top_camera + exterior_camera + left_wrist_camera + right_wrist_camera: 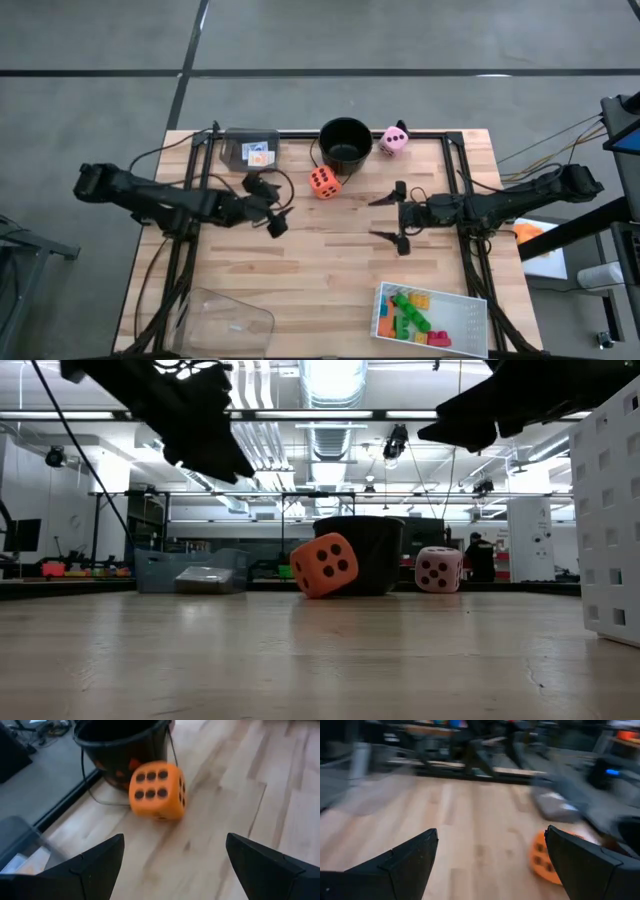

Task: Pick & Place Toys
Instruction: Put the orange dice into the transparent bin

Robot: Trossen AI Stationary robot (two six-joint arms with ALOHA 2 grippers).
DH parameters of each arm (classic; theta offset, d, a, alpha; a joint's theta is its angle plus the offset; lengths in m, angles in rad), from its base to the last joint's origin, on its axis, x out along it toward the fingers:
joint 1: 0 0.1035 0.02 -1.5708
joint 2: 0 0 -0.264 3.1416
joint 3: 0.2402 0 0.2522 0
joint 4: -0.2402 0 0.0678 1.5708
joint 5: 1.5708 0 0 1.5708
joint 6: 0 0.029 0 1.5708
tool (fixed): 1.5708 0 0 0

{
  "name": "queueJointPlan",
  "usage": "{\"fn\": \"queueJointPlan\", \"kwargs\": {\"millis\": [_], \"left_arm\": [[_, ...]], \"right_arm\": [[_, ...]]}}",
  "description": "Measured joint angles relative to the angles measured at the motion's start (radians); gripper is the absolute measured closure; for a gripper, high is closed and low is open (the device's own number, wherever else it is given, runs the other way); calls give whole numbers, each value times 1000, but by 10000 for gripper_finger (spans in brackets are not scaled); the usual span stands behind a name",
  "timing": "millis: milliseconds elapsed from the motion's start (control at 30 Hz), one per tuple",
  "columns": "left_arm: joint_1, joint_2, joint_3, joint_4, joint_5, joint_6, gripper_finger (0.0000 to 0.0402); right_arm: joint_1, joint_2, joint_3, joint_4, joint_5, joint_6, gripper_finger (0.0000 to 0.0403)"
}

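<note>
Near edge of the bench (pixel 330 270): a clear tray (pixel 225 322) sits at the left corner, apparently empty but for a faint mark I cannot identify. At the right corner, a white tray (pixel 480 322) holds the bricks (pixel 412 314), a mixed pile of green, red, orange and yellow. They look already sorted into it, which suggests this tray is a drop-off point.

Mid-bench: both arms hang above the wood, neither touching anything. Left hand (pixel 268 205) has its fingers spread wide and empty; the left wrist view looks between them straight at the orange die (pixel 157 790), so it seems lined up for an approach on that die. Right hand (pixel 392 215) is likewise wide and empty, facing the centre of the bench; the orange die shows at the edge of its wrist view, off to one side.

Farther back: the orange die rests on the bench just in front of the black bucket (pixel 345 142), tilted slightly against it in the low view. The pink die (pixel 393 140) stands just beside the bucket on the right. At the far left, a clear lidded box (pixel 250 148) holds what look like small cards; detail too fine to confirm.

Judgement: dice not yet picked; orange die is the likely next target.
</note>
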Motion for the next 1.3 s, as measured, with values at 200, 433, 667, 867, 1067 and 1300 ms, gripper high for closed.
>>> {"fn": "queueJointPlan", "kwargs": {"millis": [200,433,667,867,1067,1300], "left_arm": [[106,32,15,84,14,15,51],[223,200,25,398,124,37,51],[318,435,208,277,130,-49,51],[326,559,362,142,122,-48,53],[327,588,415,88,109,-29,122],[326,589,414,-91,113,-56,237]], "right_arm": [[-16,23,0,-1,164,15,42],[-54,100,38,20,168,12,42],[-54,167,62,9,168,11,42],[-55,183,60,3,168,11,42],[-53,183,59,-15,167,11,42],[-53,179,59,-24,167,11,42]]}}
